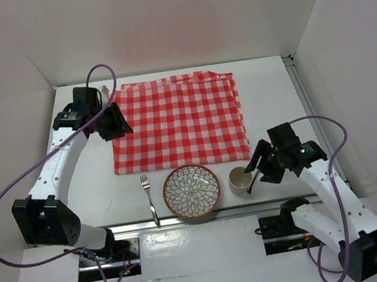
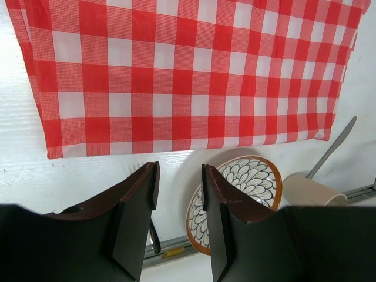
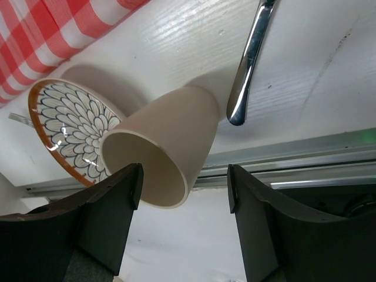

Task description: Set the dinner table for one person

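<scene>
The white dinner table (image 1: 266, 96) carries a red-and-white checked cloth (image 1: 177, 120) at its middle back. Along the near edge lie a fork (image 1: 149, 198), a flower-patterned plate with an orange rim (image 1: 192, 191) and an upright cream cup (image 1: 239, 180). A metal utensil handle (image 3: 249, 59) lies just right of the cup (image 3: 170, 135). My left gripper (image 1: 113, 121) hovers open and empty over the cloth's left edge (image 2: 188, 70). My right gripper (image 1: 261, 165) is open and empty, just right of and above the cup, whose rim sits by my left finger (image 3: 111, 205).
A metal rail (image 1: 239, 211) runs along the table's near edge, close in front of the plate and cup. White walls enclose the table at the left, back and right. The plate (image 2: 247, 182), cup (image 2: 308, 191) and utensil (image 2: 332, 147) also show in the left wrist view.
</scene>
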